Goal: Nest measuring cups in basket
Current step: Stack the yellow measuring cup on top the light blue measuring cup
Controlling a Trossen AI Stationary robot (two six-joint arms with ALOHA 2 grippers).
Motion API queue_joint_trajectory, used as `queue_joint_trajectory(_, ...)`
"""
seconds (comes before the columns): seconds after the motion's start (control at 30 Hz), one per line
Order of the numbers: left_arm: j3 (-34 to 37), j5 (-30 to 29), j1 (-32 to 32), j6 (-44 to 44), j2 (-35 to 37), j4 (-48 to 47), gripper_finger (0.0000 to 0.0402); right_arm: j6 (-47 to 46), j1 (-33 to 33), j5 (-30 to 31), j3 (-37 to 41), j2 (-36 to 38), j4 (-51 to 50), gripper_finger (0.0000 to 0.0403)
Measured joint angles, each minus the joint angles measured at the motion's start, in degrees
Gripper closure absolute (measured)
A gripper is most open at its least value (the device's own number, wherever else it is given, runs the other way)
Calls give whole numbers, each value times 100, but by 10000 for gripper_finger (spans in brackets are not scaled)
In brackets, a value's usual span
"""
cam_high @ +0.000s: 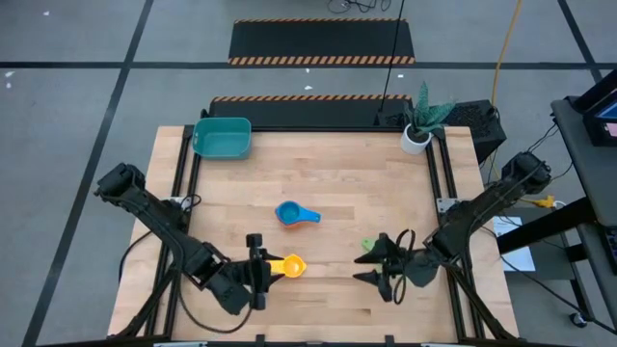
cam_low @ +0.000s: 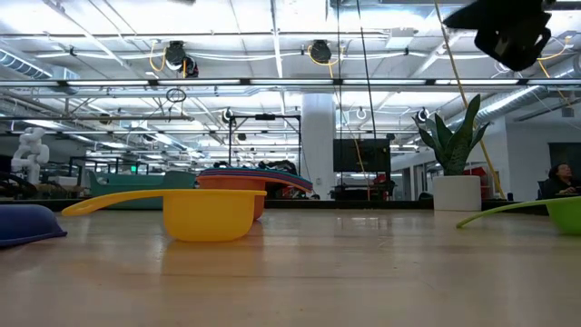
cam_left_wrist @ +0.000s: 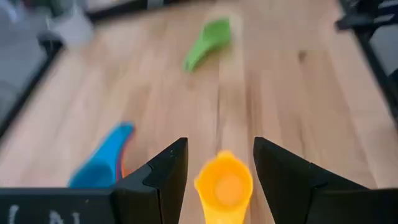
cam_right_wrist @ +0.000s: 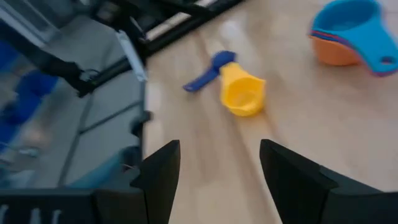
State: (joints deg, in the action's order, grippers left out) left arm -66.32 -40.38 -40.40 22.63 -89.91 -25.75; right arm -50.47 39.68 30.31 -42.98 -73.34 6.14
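A yellow cup [cam_high: 291, 265] stands on its base on the wood, handle toward my left gripper [cam_high: 256, 271]. That gripper is open and hovers above the table; its fingers frame the yellow cup [cam_left_wrist: 224, 185] without touching it. A stack of blue cups over an orange one [cam_high: 294, 213] sits mid-table. A green cup [cam_high: 369, 245] lies beside my right gripper [cam_high: 374, 266], which is open and raised. A dark blue cup [cam_right_wrist: 208, 74] lies left of the yellow cup [cam_right_wrist: 242, 93]. The teal basket [cam_high: 222, 137] stands at the far left corner. Red and light blue cups do not show apart.
A white pot with a plant [cam_high: 418, 135] stands at the table's far right corner. Black rails [cam_high: 183, 183] run along the table's left and right edges. Bare wood lies between the cup stack and the basket.
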Motion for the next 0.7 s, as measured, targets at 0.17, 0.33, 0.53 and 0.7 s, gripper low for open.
queue_joint_trajectory(0.17, 7, 781, 174, 904, -96, -551, 215, 4, 61, -5, -3, -310, 669, 190)
queue_joint_trajectory(0.33, 172, 1402, 369, 1260, -101, -633, 215, 55, 57, -2, -92, -454, 731, 190)
queue_joint_trajectory(0.53, 494, 1792, 517, 1387, -101, -543, 215, 64, 50, -1, -101, -461, 736, 190)
queue_joint_trajectory(0.7, 841, 1851, 691, 1666, -101, -342, 213, 161, 46, -3, -101, -461, 737, 190)
